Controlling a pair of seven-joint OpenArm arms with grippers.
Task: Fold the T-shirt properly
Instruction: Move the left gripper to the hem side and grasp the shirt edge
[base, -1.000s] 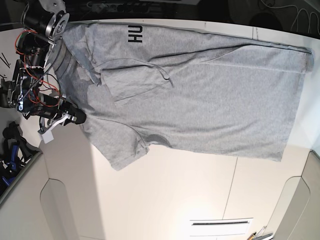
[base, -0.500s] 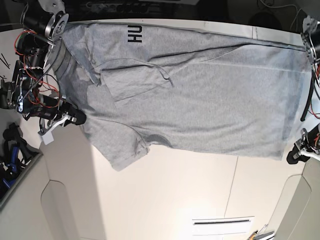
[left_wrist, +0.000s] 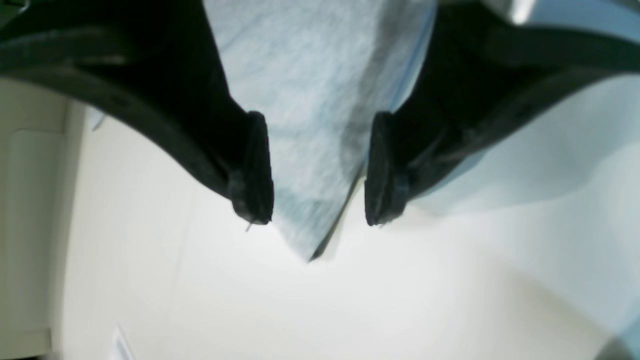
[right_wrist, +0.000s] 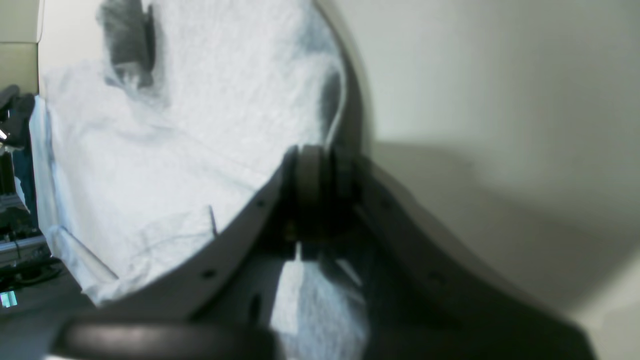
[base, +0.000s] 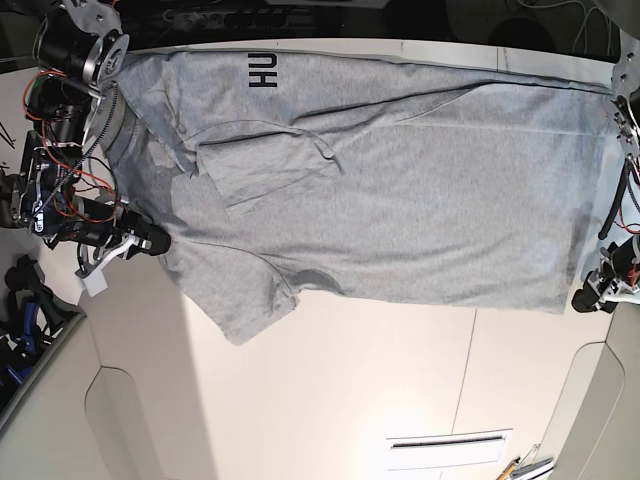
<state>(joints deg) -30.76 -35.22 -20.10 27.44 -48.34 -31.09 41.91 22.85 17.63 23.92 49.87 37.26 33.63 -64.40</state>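
Note:
The light grey T-shirt (base: 400, 190) lies spread flat on the white table (base: 330, 400), collar at the left and hem at the right. Dark letters "HU" (base: 262, 68) show at its top edge, and one sleeve (base: 265, 165) is folded onto the body. My right gripper (base: 152, 240) sits at the shirt's shoulder edge; in the right wrist view (right_wrist: 312, 172) its fingers are shut with the fabric edge (right_wrist: 200, 125) at the pads. My left gripper (base: 585, 300) is at the lower hem corner. In the left wrist view (left_wrist: 316, 216) it is open, with the shirt corner (left_wrist: 310, 125) between its pads (left_wrist: 255, 165).
Arm bases with red wiring (base: 60, 130) crowd the left edge. A small white piece is part of the right gripper. A slotted panel (base: 450, 445) is in the table at the bottom. The dark table edge (base: 400, 25) runs along the top.
The left arm came into view at the right and its gripper moved up to the shirt's lower hem corner. The right gripper has stayed at the shoulder edge.

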